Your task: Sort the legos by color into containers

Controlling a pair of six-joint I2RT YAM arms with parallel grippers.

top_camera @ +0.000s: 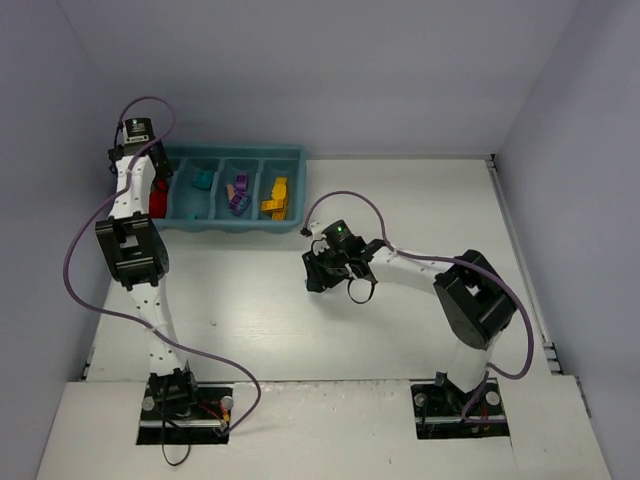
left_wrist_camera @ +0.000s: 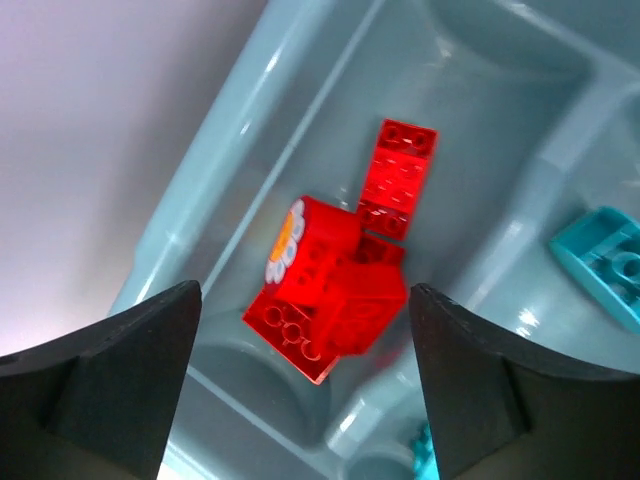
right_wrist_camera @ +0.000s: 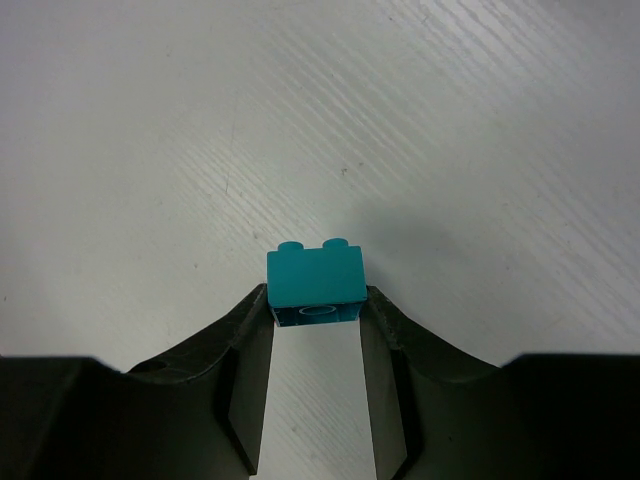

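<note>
The teal-blue tray [top_camera: 250, 222] stands at the back left, its containers side by side. My left gripper [top_camera: 157, 188] hangs over the leftmost compartment, and in the left wrist view this gripper [left_wrist_camera: 305, 400] is open above a clump of red legos [left_wrist_camera: 330, 300] lying on the compartment floor, with a separate red brick [left_wrist_camera: 400, 178] beside them. A teal piece [left_wrist_camera: 605, 260] lies in the neighbouring compartment. My right gripper [top_camera: 318, 268] is over the table's middle; in the right wrist view this gripper [right_wrist_camera: 315, 310] is shut on a small teal brick [right_wrist_camera: 315, 283], held above the bare tabletop.
In the top view a teal piece [top_camera: 203, 180], purple pieces [top_camera: 238, 195] and yellow-orange pieces [top_camera: 277, 197] lie in the second, third and fourth compartments. Walls close off the table at the left, the back and the right.
</note>
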